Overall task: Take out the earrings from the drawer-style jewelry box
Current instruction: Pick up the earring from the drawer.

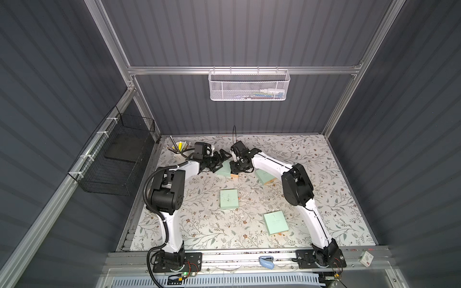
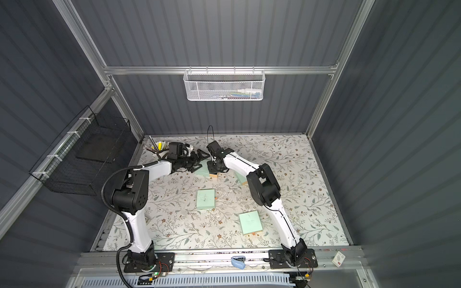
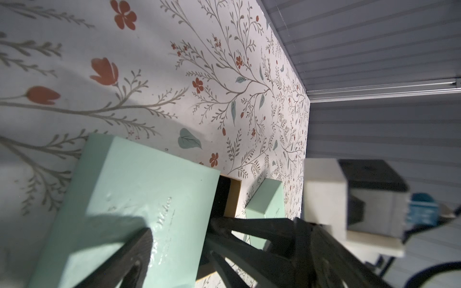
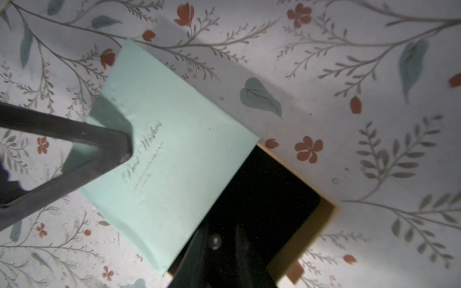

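Two grippers meet over the far jewelry box (image 1: 224, 171)

Both top views show four mint-green boxes on the floral tabletop (image 1: 299, 159). The far one sits between the two arms, and three more mint boxes (image 1: 229, 199) lie nearer the robot's bases. The left gripper (image 1: 220, 162) reaches in from the side with its jaws spread wide, grasping nothing. The right gripper (image 1: 236, 170) points down at the box's end, where a tan edge of the drawer (image 1: 234, 176) sticks out. Anything inside is too small to make out from up here.

On the left wrist view, the box's mint sleeve (image 3: 139, 189) fills the foreground, with faint embossed script on its top. One dark left finger (image 3: 134, 251) lies over that top. Past the sleeve's end, the drawer shows a black inside and a tan wall.

On the right wrist view, the script reads "Best Wishes", and the left finger's tip seems to touch the sleeve's top. The drawer stands partly pulled out. The right gripper's dark fingers (image 4: 194, 254) hang over the black lining, narrowly apart, and between them sits a tiny pale round speck, an earring (image 4: 215, 241). Whether they pinch it or only flank it, I cannot tell
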You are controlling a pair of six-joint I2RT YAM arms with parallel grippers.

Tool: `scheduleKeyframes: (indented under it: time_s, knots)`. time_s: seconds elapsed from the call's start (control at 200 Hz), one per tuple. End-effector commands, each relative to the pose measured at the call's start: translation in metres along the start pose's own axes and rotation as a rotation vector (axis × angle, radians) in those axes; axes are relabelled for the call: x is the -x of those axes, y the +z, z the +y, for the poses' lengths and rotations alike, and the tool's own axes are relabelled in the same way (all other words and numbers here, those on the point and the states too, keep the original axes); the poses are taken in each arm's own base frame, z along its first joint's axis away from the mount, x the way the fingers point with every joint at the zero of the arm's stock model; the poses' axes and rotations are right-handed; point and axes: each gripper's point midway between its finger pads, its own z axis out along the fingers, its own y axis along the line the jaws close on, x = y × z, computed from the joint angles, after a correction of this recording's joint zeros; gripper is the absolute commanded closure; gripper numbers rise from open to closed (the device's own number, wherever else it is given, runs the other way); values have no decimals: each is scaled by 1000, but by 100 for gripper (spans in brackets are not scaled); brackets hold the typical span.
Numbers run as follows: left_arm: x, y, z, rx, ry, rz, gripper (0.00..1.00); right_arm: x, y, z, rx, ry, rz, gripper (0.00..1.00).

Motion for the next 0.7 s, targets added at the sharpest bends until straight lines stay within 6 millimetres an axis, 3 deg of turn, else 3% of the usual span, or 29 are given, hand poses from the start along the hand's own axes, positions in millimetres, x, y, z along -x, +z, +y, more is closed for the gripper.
scheduleKeyframes:
  time_s: [0.0, 0.365, 0.695]
  knots:
    - [-12, -3, 21, 62, -61, 29, 0, -8, 7, 1, -15, -17, 31, 78]
    - [-12, -1, 23, 64, -64, 32, 0, -8, 11, 0, -22, -14, 20, 82]
    - [-13, 1, 26, 69, -69, 36, 0, 3, -6, 6, -3, -22, -26, 86]
